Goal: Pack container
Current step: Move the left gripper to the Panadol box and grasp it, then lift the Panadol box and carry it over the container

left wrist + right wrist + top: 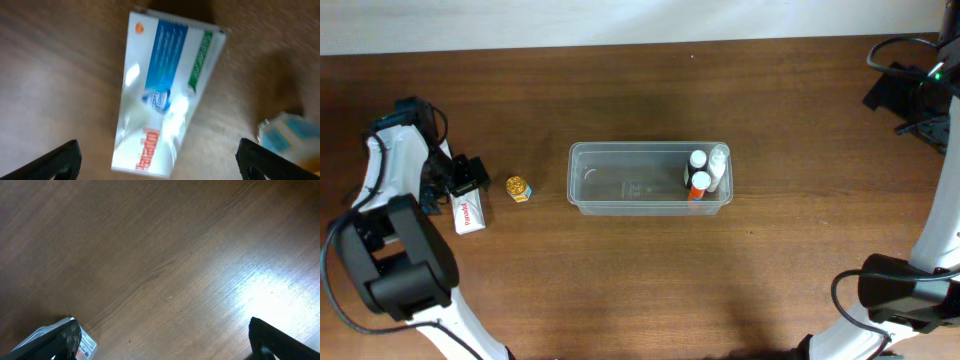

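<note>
The container [640, 147] is a clear rectangular tub in the middle of the table. Three small white-capped bottles [705, 172] stand in its right end. A white box with blue, green and red print [470, 214] lies flat on the table at the left, and also shows in the left wrist view [165, 95]. My left gripper [466, 181] is open and empty just above the box, with its fingers [157, 156] wide apart on either side of it. My right gripper [888, 90] is open and empty at the far right back, over bare wood [162, 335].
A small gold-wrapped item [518, 189] lies between the box and the container, and shows blurred in the left wrist view [287, 137]. Cables and the right arm's gripper and wrist occupy the back right corner.
</note>
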`<state>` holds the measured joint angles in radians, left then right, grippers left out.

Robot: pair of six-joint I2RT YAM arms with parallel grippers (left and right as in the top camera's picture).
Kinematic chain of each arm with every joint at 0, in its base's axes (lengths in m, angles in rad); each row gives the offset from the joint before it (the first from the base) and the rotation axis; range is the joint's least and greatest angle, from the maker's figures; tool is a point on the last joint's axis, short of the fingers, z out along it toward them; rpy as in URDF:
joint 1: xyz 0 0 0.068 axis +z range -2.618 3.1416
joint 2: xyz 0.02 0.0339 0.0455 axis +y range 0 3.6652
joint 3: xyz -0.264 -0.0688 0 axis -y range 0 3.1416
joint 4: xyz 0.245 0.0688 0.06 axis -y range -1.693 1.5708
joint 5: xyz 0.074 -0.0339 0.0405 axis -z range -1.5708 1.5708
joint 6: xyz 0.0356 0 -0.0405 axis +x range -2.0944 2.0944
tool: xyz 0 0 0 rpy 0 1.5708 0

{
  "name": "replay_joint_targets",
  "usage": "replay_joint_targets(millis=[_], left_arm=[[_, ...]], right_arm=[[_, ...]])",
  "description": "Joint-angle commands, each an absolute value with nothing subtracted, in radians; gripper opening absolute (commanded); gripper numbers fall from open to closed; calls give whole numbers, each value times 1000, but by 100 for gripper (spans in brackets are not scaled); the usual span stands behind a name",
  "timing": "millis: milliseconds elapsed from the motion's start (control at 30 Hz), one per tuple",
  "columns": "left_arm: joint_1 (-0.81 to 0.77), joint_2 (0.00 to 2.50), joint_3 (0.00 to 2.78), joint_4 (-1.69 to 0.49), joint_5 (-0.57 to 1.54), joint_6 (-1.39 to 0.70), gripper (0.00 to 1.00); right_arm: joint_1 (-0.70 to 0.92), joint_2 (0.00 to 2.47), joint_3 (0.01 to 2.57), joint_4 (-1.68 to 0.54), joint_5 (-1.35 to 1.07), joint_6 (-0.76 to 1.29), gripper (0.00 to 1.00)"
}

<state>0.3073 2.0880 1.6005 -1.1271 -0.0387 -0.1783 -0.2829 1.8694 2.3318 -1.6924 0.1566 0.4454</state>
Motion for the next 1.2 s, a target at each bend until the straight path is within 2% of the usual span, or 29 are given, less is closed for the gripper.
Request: replay_joint_targets(millis=[0,100,167,267,400,467,533,733,933,1167], left_arm=[[308,2152,1597,-1110,-47,-163,99],[308,2196,1597,-1098,-46,-163,99],[308,2222,1597,-1091,-45,-163,95],[308,2244,1597,-1088,-43,-163,79],[308,2250,1598,-1087,-41,-163,64],[308,2250,1598,-1087,-41,-163,62],[308,2250,1598,-1089,-41,-163,55],[308,2250,1598,-1092,-41,-163,54],[308,2249,1615,-1100,-37,-163,48],[308,2249,1768,-1227,-6,-163,46]], right_arm=[[-289,1873,2333,-1697,162,453,98],[-289,1873,2333,-1697,162,453,98],[-289,1873,2333,-1697,162,453,98],[-289,1873,2333,-1697,162,453,98],[-289,1873,2333,-1697,162,453,98],[-289,1873,2333,-1697,162,453,98],[-289,1873,2333,-1697,162,453,98],[-289,1873,2333,-1697,162,453,98],[-289,1873,2333,-1697,162,453,98],[-289,1873,2333,-1697,162,453,98]])
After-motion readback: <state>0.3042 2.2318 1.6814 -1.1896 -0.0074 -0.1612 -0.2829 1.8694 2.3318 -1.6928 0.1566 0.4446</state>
